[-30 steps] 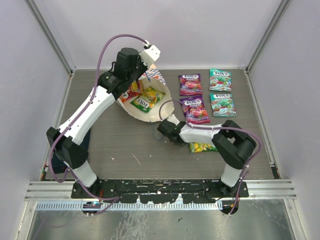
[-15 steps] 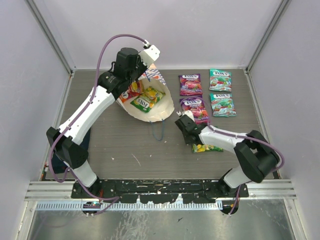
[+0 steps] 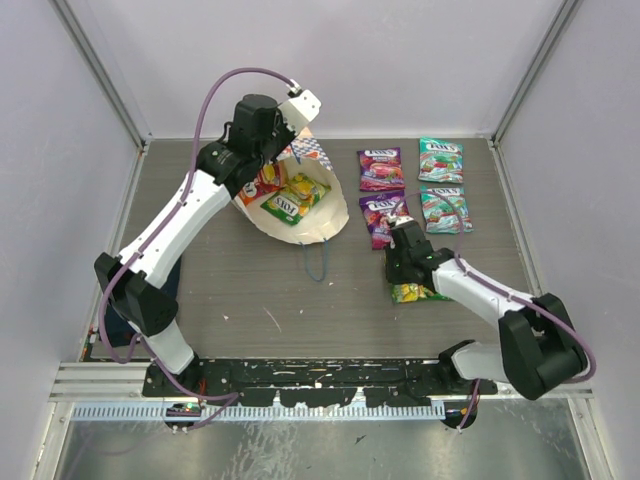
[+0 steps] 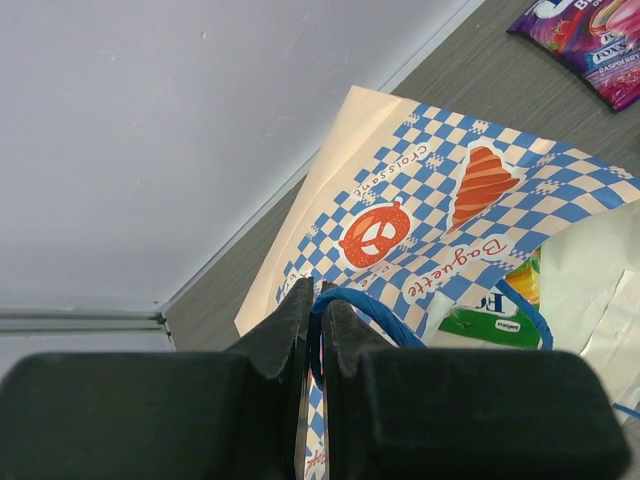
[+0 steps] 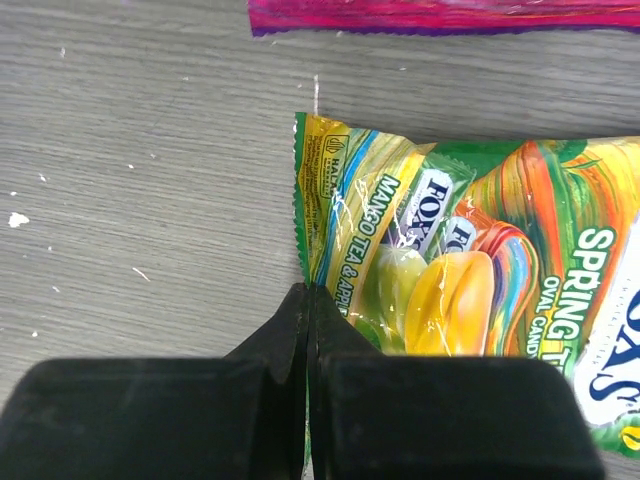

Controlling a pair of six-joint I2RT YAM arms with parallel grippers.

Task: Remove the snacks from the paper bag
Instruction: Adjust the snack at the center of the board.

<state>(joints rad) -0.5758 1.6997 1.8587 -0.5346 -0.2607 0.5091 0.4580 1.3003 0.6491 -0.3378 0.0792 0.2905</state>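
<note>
The paper bag (image 3: 325,222) lies open at the back left, with a yellow-green packet (image 3: 285,205) and an orange-red packet (image 3: 262,185) inside. My left gripper (image 3: 276,152) is shut on the bag's blue cord handle (image 4: 350,305), with the checkered bag (image 4: 420,210) just beyond it. Two purple packets (image 3: 381,168) and two teal packets (image 3: 441,158) lie on the table at the back right. My right gripper (image 3: 398,282) is shut on the left edge of a yellow-green packet (image 5: 450,270) that lies flat on the table (image 3: 418,293).
A second blue cord handle (image 3: 318,262) trails from the bag onto the table. A dark blue cloth (image 3: 172,272) lies at the left under my left arm. Grey walls close in the back and both sides. A purple packet (image 4: 590,40) shows beyond the bag.
My right gripper has turned and moved slightly to the right, beside the yellow-green packet on the table. The left arm and the bag have not moved.
</note>
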